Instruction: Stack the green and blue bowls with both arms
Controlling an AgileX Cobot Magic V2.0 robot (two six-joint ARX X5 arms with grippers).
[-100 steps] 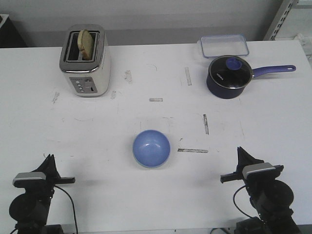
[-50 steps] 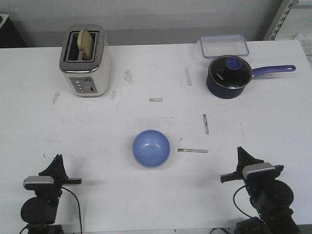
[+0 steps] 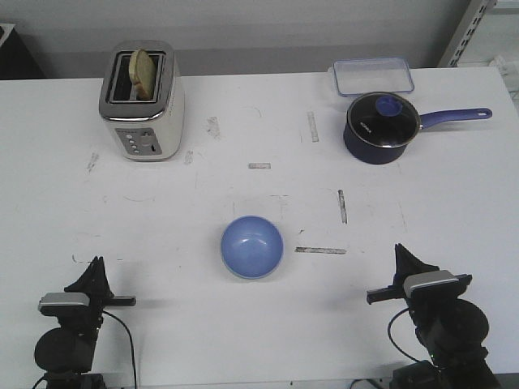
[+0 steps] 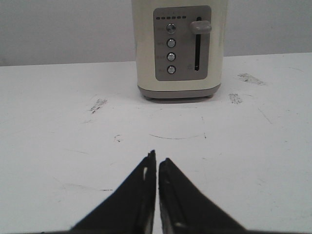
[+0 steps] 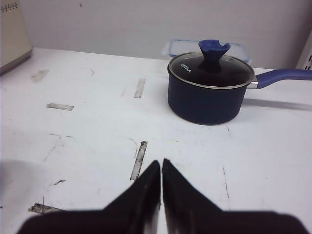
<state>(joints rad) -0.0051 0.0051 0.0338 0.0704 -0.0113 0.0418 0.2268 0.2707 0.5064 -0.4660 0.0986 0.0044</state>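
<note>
The blue bowl (image 3: 252, 245) sits upright in the middle of the white table (image 3: 454, 194), with nothing in it. The green bowl is out of view in every frame. My left gripper (image 3: 96, 264) is low at the near left edge, well left of the bowl. In its wrist view the left gripper (image 4: 156, 159) is shut and holds nothing. At the near right, well right of the bowl, rests my right gripper (image 3: 400, 250). The right gripper (image 5: 161, 162) is likewise shut and holds nothing. The blue bowl does not show in either wrist view.
A cream toaster (image 3: 142, 101) with a slice of bread stands at the back left, straight ahead of the left gripper (image 4: 180, 48). A dark navy saucepan (image 3: 381, 128) with lid and long handle stands back right (image 5: 207, 92), a clear lidded box (image 3: 371, 75) behind it.
Since one second ago my left arm has shifted a little right and down; it has been still for the last half second. The right arm and the bowl have not moved.
</note>
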